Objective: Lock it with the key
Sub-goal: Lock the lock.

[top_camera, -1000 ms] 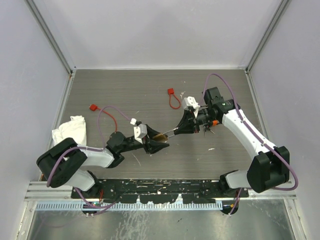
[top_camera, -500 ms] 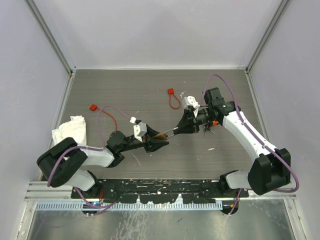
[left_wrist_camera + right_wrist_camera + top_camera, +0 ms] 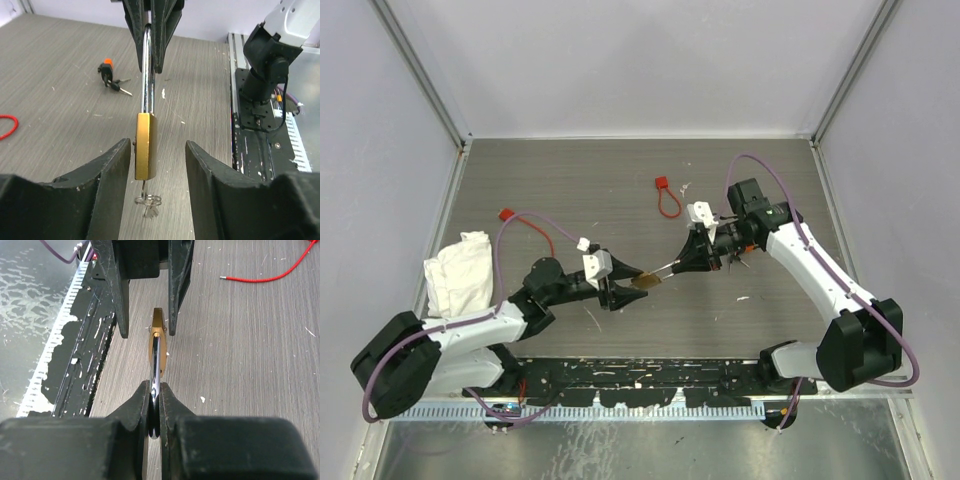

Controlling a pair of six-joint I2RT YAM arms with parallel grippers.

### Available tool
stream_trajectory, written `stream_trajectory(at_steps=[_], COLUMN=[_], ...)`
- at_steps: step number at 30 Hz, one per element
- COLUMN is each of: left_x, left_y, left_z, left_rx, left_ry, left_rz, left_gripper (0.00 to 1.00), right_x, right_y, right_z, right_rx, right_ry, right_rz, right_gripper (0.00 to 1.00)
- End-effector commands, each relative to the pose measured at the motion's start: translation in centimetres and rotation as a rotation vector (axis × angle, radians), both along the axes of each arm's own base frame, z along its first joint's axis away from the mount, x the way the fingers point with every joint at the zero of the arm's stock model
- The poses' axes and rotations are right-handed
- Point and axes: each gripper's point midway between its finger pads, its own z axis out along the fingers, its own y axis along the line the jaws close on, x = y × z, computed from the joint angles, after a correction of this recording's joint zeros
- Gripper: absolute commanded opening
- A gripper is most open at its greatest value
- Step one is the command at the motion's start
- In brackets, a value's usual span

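Grey wood-grain tabletop (image 3: 570, 180), arms meet near its centre. Right gripper (image 3: 672, 266) clenched on the padlock (image 3: 143, 145) shackle, holding the lock off the surface. Left gripper (image 3: 158, 150) released: fingers flank the brass body with a gap each side. Lock's long axis runs gripper to gripper, shackle toward the right one. Key bunch (image 3: 114, 84) lies flat right of centre, near the right gripper, blades slanting toward the near edge. Small wire ring (image 3: 147, 200) hangs at the body's free end; can't tell what's on it.
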Motion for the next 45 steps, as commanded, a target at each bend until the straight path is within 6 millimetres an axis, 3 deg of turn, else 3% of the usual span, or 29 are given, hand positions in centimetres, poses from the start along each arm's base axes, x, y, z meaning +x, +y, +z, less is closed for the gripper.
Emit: stream_trajectory(at_steps=[1, 16, 19, 25, 28, 29, 32, 34, 39, 45], left_x=[0.0, 0.4, 0.7, 0.5, 0.6, 0.6, 0.8, 0.9, 0.9, 1.1], left_y=[-0.1, -2.0, -2.4, -2.7, -2.7, -2.6, -2.3, -2.1, -2.1, -2.4], left_z=[-0.1, 0.3, -0.8, -1.6, -1.9, -2.0, -2.0, -2.0, -2.1, -2.4], left_rx=[0.050, 0.008, 0.030, 0.055, 0.062, 0.061, 0.038, 0.027, -0.004, -0.052], left_ry=[-0.014, 0.039, 0.066, 0.096, 0.105, 0.104, 0.086, 0.069, -0.004, -0.029], left_rz=[-0.022, -0.078, -0.082, -0.106, -0.101, -0.096, -0.064, -0.043, 0.008, 0.024], left_gripper=[0.49, 0.44, 0.42, 0.29, 0.01, 0.00, 0.00, 0.00, 0.00, 0.00], right_x=[-0.2, -0.4, -0.4, -0.5, -0.5, -0.4, 0.1, 0.7, 0.8, 0.5], right_y=[0.6, 1.1, 1.2, 1.2, 1.2, 1.2, 0.7, 0.3, -0.9, -1.2], right_z=[2.9, 2.0, 1.6, 1.4, 1.3, 1.2, 0.5, 0.4, 0.4, -3.2], right_rx=[0.081, 0.057, 0.038, 0.028, 0.021, 0.016, -0.027, -0.045, -0.041, -0.036], right_ry=[-0.094, -0.089, -0.098, -0.101, -0.103, -0.103, -0.121, -0.123, -0.082, -0.043], right_rz=[0.051, 0.070, 0.072, 0.076, 0.076, 0.075, 0.057, 0.035, 0.005, -0.027], right_gripper=[0.01, 0.01, 0.01, 0.01, 0.01, 0.10, 0.50, 0.64, 0.72, 0.69])
